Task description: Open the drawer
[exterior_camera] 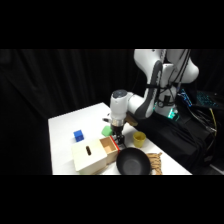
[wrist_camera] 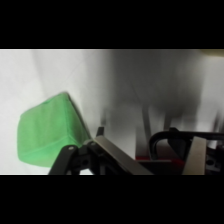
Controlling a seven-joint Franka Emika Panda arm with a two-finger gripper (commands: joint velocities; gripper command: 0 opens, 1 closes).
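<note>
From the side, the small wooden box [exterior_camera: 92,157] with a slot on top stands at the near part of the white table [exterior_camera: 65,127]. Its drawer [exterior_camera: 108,145] is pulled out a little toward the right, with reddish trim at its front. The gripper [exterior_camera: 117,138] comes down from above right at the drawer's front end, open and holding nothing. Just beside the drawer is a black round bowl [exterior_camera: 132,162]. A yellow cup [exterior_camera: 139,138] stands behind the bowl, and a blue cube [exterior_camera: 78,135] lies behind the box.

The wrist view shows what the side view hides: the black loop handle [wrist_camera: 172,140] and the red trim below it, very near the gripper. A green block [wrist_camera: 47,132] fills its left part; from the side it is plainly visible just left of the gripper.
</note>
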